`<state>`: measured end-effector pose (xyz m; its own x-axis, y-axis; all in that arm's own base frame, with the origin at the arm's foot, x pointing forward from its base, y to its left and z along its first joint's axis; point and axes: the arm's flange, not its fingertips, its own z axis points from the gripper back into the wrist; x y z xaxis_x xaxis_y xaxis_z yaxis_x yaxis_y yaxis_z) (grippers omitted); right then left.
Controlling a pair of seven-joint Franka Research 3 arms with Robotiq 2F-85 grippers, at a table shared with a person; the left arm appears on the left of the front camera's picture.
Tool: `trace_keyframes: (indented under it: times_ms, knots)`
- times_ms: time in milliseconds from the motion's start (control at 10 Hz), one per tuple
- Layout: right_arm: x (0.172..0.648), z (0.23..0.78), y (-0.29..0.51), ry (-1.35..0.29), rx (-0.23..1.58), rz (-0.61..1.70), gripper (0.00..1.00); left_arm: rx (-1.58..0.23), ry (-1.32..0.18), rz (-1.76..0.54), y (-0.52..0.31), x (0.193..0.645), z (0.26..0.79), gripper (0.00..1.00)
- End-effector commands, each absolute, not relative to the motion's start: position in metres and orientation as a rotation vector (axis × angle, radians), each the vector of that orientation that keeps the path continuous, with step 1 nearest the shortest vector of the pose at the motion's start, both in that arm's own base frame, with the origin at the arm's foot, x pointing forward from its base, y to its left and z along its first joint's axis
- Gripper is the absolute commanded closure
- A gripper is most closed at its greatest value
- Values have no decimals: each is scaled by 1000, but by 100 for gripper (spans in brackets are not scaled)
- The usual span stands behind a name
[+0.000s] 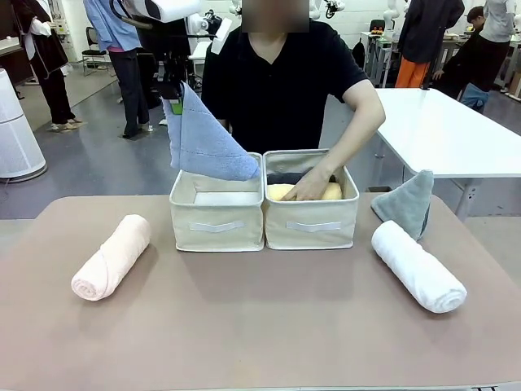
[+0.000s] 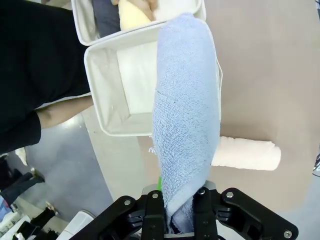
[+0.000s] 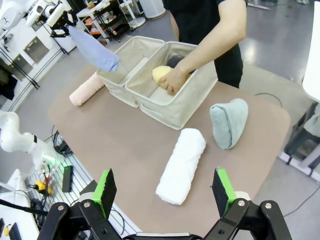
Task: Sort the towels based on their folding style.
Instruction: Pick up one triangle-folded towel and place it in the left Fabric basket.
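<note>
Pinches one corner of the light blue towel (image 1: pixel 203 138) between the pressed-together fingers of the left gripper (image 2: pixel 178 215). Hangs that towel in the air, folded flat into a triangle, above the far side of the left basket (image 1: pixel 216 230), with its lower tip down near the rim where this basket meets the right basket (image 1: pixel 313 230).

Shows the two cream baskets side by side and touching at the middle of the table (image 1: pixel 260 334). Inside the right basket, shows a person's hand (image 1: pixel 309 189) laid on the yellow towel (image 1: pixel 332 192), a roll lying across the basket, and the dark grey towel (image 1: pixel 281 177) just behind it toward the far wall.

Shows three more towels out on the table. To the left of the baskets and a little apart from them, has the pink towel (image 1: pixel 112 257), rolled and lying at a slant. To the right, has the white towel (image 1: pixel 418 266), also rolled and slanted. Just behind that, has the grey-teal towel (image 1: pixel 407 204), folded to a triangle, standing point up, a little apart from the right basket. From the right wrist, shows a narrow gap between these two.

Holds the right gripper (image 3: pixel 164 192) spread wide, with nothing between its green pads, high over the table's edge on the white towel's side.
</note>
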<state>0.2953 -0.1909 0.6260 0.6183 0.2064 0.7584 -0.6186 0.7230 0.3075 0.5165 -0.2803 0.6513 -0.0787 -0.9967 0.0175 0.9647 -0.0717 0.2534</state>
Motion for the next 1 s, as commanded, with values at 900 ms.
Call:
trace_keyframes:
  times_ms: [900]
  knots:
    - [296, 625, -190, -765, 600, 511, 0, 131, -114, -1529, -301, 559, 564, 83]
